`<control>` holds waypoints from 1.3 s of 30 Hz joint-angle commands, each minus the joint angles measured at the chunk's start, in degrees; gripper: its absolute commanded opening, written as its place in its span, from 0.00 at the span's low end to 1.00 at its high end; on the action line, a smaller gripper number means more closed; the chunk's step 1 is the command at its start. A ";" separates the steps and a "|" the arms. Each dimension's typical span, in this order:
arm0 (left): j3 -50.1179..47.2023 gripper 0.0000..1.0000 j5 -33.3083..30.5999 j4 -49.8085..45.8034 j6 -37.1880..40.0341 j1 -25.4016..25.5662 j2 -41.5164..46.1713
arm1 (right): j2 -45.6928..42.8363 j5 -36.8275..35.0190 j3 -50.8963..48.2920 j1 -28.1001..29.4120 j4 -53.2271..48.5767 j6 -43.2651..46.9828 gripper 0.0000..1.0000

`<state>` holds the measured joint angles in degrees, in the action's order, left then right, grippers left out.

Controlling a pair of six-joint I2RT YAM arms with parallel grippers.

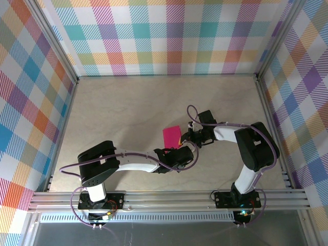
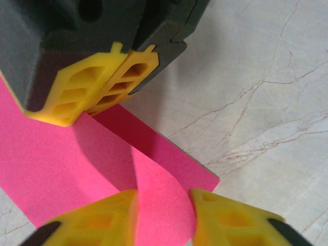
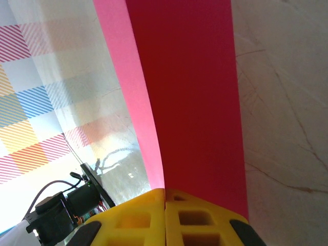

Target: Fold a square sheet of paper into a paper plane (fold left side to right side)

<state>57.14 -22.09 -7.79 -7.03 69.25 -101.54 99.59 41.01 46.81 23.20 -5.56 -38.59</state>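
Left gripper [image 2: 163, 218] straddles a raised curl of the sheet [image 2: 51, 169], jaws narrowly apart; right gripper [image 3: 165, 193] pinches the sheet's edge tight. Sheet lies partly lifted on the table [image 1: 128, 102], between both grippers.

The right gripper's [image 3: 165, 197] yellow fingers [image 3: 205, 215] meet at bottom centre, pinching the magenta sheet of paper [image 3: 189, 102], which rises to the top edge. Marbled table [image 3: 287, 128] lies at right, plaid wall [image 3: 31, 77] upper left, dark cabled hardware [image 3: 56, 212] lower left.
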 commanded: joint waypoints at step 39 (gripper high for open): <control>-17.14 0.00 41.40 22.28 -20.64 -20.40 11.63 | -25.66 -8.47 -15.59 2.02 1.11 3.00 0.10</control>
<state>40.51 14.04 10.48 -25.52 49.45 -90.15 72.58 32.80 31.51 23.42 -7.44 -35.53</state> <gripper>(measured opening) 0.050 0.114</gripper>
